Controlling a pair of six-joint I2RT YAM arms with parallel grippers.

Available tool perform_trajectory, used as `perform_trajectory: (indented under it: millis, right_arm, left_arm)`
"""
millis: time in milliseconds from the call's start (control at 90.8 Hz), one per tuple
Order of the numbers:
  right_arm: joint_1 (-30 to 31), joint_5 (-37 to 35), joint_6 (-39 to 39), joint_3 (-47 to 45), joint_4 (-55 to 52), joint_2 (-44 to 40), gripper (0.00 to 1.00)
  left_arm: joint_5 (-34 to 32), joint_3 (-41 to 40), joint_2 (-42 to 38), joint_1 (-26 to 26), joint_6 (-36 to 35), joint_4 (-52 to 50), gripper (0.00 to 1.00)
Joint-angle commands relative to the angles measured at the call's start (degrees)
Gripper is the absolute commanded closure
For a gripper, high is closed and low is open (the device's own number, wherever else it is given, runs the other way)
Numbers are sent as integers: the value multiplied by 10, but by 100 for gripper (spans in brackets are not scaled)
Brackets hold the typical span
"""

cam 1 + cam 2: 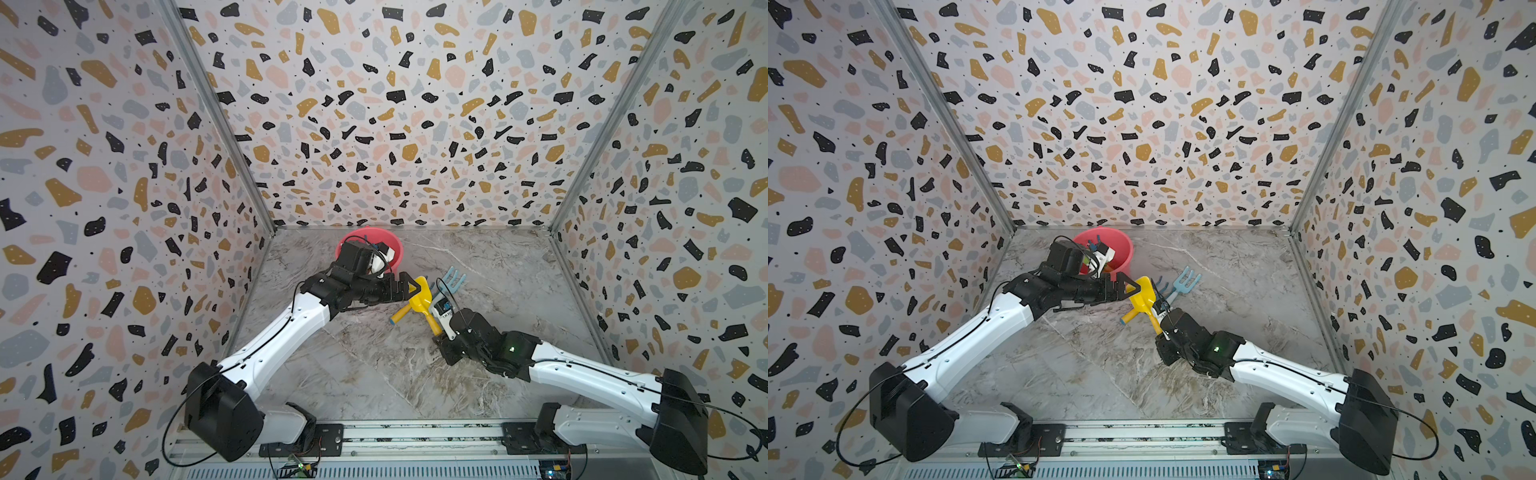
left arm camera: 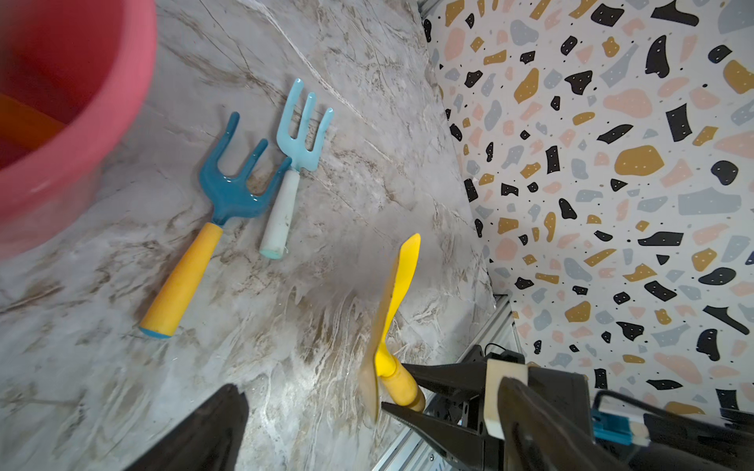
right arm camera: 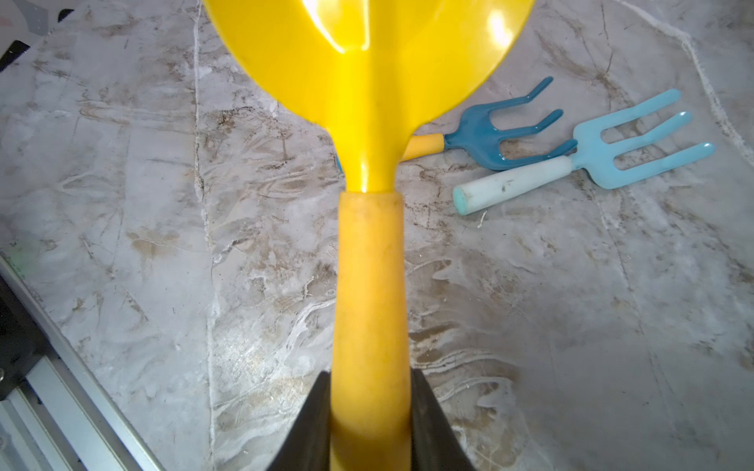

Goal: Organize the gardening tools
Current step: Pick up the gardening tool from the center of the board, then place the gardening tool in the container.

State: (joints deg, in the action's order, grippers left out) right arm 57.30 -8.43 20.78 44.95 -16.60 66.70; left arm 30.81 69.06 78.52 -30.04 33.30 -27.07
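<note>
While the right end effector (image 3: pixel 369 377) is clamped on the handle of the yellow shovel (image 3: pixel 367 81), blade raised off the bench (image 3: pixel 143 244), the left end effector (image 1: pixel 409 288) stands spread wide at that blade, gripping nothing. Dark-blue rake (image 2: pixel 232 191), yellow handle, and light-blue rake (image 2: pixel 304 138), white handle: flat on the bench, side by side, touching, near the shovel. Pink bucket (image 1: pixel 397 249): upright, near the rakes.

robot test cell

terrazzo-print panels (image 1: pixel 374 104) box in a marble-look desk (image 1: pixel 478 374) on three sides, with bare metal posts (image 1: pixel 216 116) at the corners. a left arm (image 1: pixel 270 345) and a right arm (image 1: pixel 582 374) sit bolted to an aluminium rail (image 1: pixel 415 436).
</note>
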Motion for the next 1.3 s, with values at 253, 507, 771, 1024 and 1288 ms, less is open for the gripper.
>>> perform_trajectory:
  millis: [253, 507, 771, 1024, 1288]
  right_arm:
    - [3, 7, -8, 8, 23, -25, 99]
    - [3, -5, 0, 17, 16, -21, 88]
    - [3, -25, 5, 22, 8, -40, 49]
    - [3, -59, 13, 22, -13, -53, 24]
    - [3, -104, 47, 25, -39, -57, 10]
  left_arm:
    - [42, 34, 30, -17, -25, 18, 40]
    - [44, 50, 39, -18, -37, 16, 90]
    - [0, 80, 29, -18, -63, -9, 100]
    - [-93, 110, -2, -17, -103, -47, 100]
    - [-186, 153, -25, -12, -126, -62, 100]
